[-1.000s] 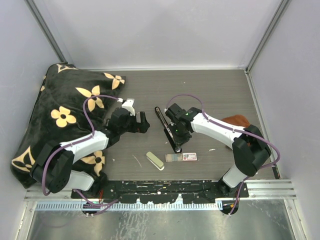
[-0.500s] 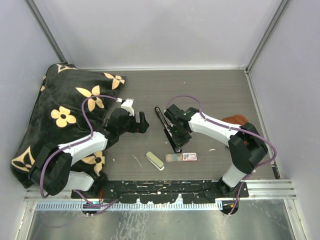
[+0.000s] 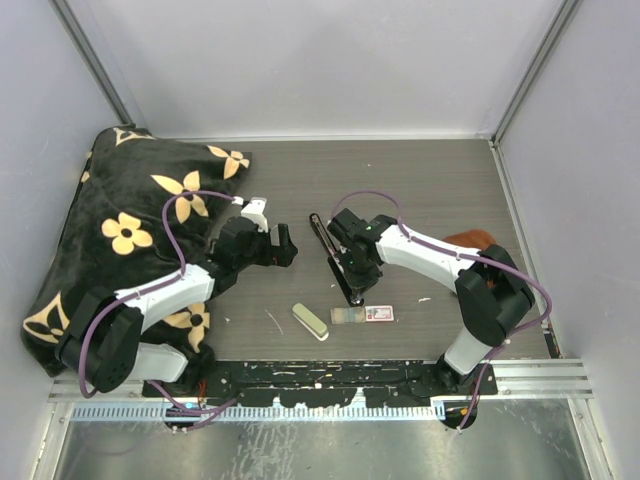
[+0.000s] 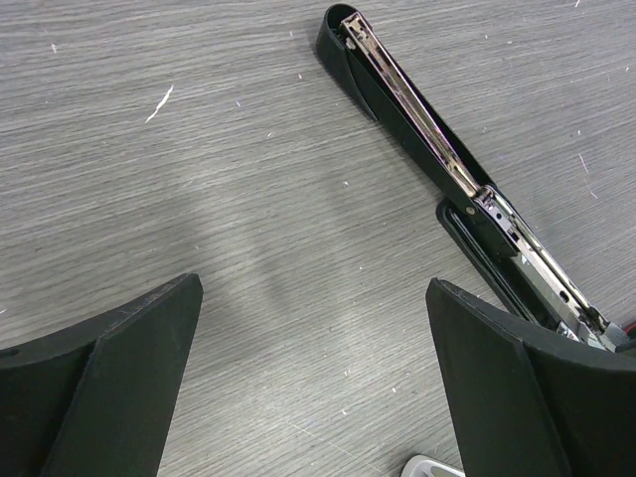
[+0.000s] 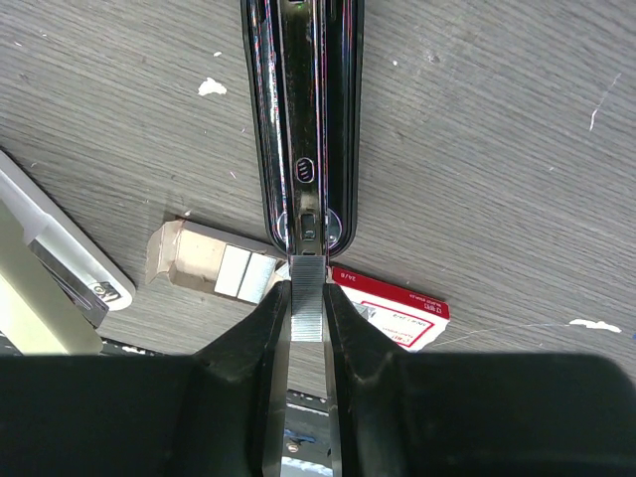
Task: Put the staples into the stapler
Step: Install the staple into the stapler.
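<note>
The black stapler [image 3: 330, 252] lies opened flat mid-table, its metal staple channel facing up; it also shows in the left wrist view [image 4: 427, 139] and the right wrist view [image 5: 303, 109]. My right gripper [image 5: 308, 308] is shut on the silvery staples strip [image 5: 308, 293], whose far end touches the near end of the stapler's channel. In the top view the right gripper [image 3: 355, 278] is over the stapler's near end. The red-and-white staple box [image 5: 397, 313] lies just beneath. My left gripper [image 4: 313, 378] is open and empty, left of the stapler [image 3: 283, 245].
The box's cardboard tray [image 5: 214, 263] holds more staples. A cream-green oblong [image 3: 310, 321] lies near the front edge. A black flowered bag [image 3: 120, 230] fills the left side. A brown object [image 3: 475, 240] lies behind the right arm.
My right gripper has moved down slightly over the stapler with the strip in it. The left arm has barely moved.
</note>
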{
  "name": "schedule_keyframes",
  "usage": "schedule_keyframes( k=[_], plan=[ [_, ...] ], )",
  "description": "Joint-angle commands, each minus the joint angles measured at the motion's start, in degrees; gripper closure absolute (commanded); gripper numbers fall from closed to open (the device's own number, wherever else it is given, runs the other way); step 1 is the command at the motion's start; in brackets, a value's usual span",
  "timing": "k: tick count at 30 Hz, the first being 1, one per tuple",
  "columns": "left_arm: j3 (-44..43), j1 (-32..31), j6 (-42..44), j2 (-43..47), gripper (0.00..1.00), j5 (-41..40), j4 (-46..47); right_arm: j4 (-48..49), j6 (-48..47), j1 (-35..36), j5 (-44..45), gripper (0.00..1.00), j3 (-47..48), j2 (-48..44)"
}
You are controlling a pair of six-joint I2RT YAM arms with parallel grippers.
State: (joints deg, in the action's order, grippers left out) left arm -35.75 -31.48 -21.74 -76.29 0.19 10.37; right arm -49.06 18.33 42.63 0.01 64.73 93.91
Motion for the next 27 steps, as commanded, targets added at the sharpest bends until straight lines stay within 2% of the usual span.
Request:
schedule_keyframes(
  k=[1, 27],
  plan=[
    [0.06, 0.11, 0.6, 1.84, 0.02, -1.14, 1.67, -0.34, 0.13, 0.22, 1.88, 0.79, 2.58, 0.22],
    [0.16, 0.1, 0.73, 2.09, 0.02, -1.06, 1.66, -1.3, -1.88, 0.26, 3.13, 0.79, 6.24, 3.85]
  ],
)
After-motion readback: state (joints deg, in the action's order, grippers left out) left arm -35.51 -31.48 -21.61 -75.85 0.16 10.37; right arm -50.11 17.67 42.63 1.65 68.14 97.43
